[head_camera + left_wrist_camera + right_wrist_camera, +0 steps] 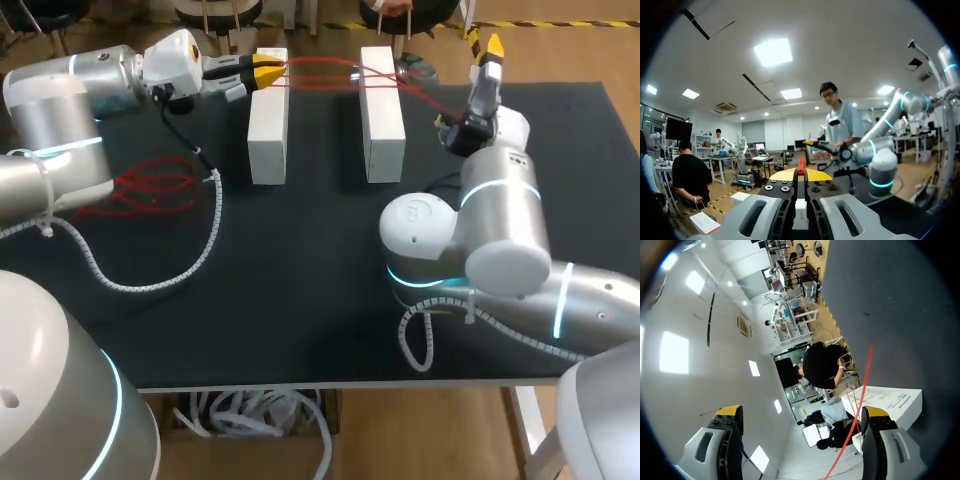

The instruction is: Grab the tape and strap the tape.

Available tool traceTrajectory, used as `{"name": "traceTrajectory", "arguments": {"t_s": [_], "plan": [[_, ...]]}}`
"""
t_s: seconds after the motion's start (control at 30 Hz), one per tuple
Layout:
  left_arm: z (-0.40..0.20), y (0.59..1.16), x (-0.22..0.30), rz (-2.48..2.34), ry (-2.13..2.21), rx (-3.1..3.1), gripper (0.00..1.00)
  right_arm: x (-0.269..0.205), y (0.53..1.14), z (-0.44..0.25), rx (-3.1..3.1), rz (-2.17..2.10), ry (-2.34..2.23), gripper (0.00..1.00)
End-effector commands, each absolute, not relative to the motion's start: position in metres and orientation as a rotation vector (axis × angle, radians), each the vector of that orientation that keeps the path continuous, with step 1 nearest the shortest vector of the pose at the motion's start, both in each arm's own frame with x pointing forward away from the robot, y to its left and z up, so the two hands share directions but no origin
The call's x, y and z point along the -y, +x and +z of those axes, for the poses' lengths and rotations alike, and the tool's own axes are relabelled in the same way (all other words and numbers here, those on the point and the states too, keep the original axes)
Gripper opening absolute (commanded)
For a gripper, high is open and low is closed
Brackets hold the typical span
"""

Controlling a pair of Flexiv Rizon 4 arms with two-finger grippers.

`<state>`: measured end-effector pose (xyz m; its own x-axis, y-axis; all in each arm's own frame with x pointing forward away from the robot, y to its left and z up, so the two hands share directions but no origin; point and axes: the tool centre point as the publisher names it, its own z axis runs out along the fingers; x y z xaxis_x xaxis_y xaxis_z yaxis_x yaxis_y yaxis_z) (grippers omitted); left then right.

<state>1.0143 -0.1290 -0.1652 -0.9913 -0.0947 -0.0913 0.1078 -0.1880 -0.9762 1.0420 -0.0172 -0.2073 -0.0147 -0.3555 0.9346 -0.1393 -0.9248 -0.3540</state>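
- The left white block (268,120) and the right white block (381,115) are standing at the far middle of the table (300,300), leaving a bare lane between them.
- Red tape (330,72) is stretching across the lane's far end, barring it there.
- The left gripper (272,72), clamped on the tape, is blocking the far left.
- A loose red heap (150,188) and a coiled cable (200,250) are cluttering the left side.
- The right arm (480,220) is filling the right middle.
- The near middle is lying open.
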Motion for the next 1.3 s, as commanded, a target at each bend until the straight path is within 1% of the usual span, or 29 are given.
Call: {"name": "traceTrajectory", "arguments": {"t_s": [0.03,0.7,0.77,1.0,1.1,1.17,1.3], "plan": [[-0.166,1.014,0.129,-2.325,0.016,-1.91,0.0,0.02,1.045,-0.199,-0.545,-2.055,-2.099,1.0],[-0.166,1.014,0.129,-2.325,0.016,-1.91,0.0,0.03,1.039,-0.192,-0.55,-2.048,-2.097,1.0],[-0.166,1.014,0.129,-2.325,0.016,-1.91,0.0,0.03,1.039,-0.192,-0.55,-2.048,-2.096,0.86],[-0.166,1.014,0.129,-2.325,0.016,-1.91,0.0,0.03,1.039,-0.191,-0.551,-2.05,-2.095,0.62],[-0.166,1.014,0.129,-2.325,0.016,-1.91,0.0,0.03,1.039,-0.191,-0.55,-2.052,-2.096,0.58],[-0.166,1.014,0.129,-2.325,0.016,-1.91,0.0,0.03,1.039,-0.191,-0.548,-2.053,-2.098,0.49],[-0.166,1.014,0.129,-2.325,0.016,-1.91,0.0,0.031,1.039,-0.191,-0.54,-2.053,-2.102,0.47]]}}
